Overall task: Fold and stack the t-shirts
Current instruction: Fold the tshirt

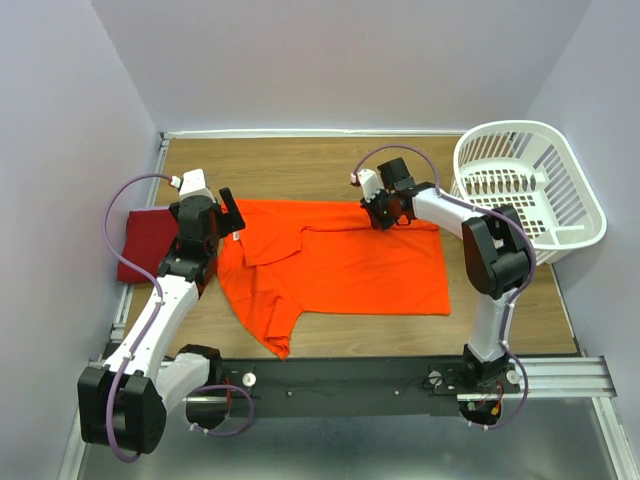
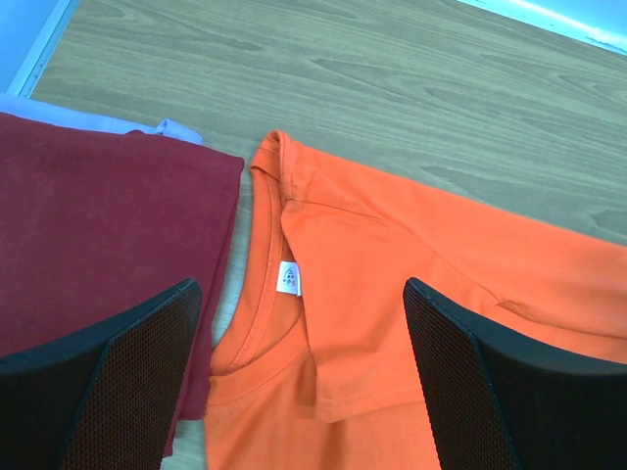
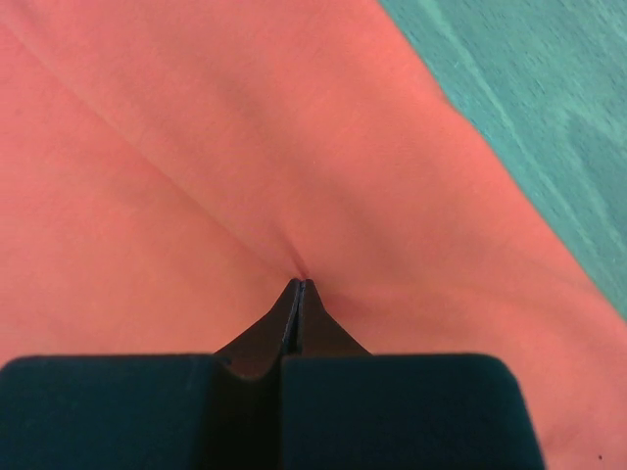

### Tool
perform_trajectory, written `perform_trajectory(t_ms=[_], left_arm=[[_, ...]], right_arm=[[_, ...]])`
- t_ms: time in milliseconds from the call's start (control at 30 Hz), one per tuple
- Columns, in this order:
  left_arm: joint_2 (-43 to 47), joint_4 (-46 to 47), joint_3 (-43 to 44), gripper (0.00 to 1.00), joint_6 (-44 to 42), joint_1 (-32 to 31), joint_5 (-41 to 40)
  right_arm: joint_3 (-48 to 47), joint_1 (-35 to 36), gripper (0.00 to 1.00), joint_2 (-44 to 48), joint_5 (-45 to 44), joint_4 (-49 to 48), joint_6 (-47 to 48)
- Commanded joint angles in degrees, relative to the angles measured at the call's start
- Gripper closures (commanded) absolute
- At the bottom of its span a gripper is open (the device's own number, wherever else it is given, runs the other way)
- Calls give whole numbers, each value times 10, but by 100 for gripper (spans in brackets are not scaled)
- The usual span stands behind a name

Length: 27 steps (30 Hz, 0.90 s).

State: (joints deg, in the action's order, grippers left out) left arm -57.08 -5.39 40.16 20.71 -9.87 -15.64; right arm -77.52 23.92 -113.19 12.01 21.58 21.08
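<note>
1. The orange-red shirt (image 1: 350, 270) looks soft, light and floppy, so I'd expect sag and drag. Best grabbed at the hems or corners.
2. My right gripper (image 1: 386, 214) is clamped on a pucker of it at the far edge. My left gripper (image 1: 230, 212) hangs wide open over the collar, holding nothing.
3. It lies mid-table (image 1: 300, 170), one sleeve folded in, white neck label (image 2: 289, 278) showing. The crimson shirt (image 1: 148, 245) sits folded just beside it on the left.
</note>
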Motion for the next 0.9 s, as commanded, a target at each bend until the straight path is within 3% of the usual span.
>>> perform_trajectory(t_ms=[0,100,233,367,467,667,867], left_arm=[[0,2,4,9,-8,-2,-11],[-2,1,4,9,-6,-2,-11],[-11,1,4,9,-3,-2,-8],[-57,-4,18,9,2,-1,3],[-104,-23,61,11,5,-1,12],[-269,-60,176,34,27,-1,26],[-426,-110,285,46,31,0,29]], right_arm=[[19,-2,99,29,5,7,-12],[25,-2,95,25,13,7,-16],[26,-2,74,33,14,6,-28],[18,-9,63,60,-15,2,-49],[14,-31,61,73,-37,-7,-82],[3,-71,60,53,-149,-11,-162],[8,-99,62,29,-196,-22,-209]])
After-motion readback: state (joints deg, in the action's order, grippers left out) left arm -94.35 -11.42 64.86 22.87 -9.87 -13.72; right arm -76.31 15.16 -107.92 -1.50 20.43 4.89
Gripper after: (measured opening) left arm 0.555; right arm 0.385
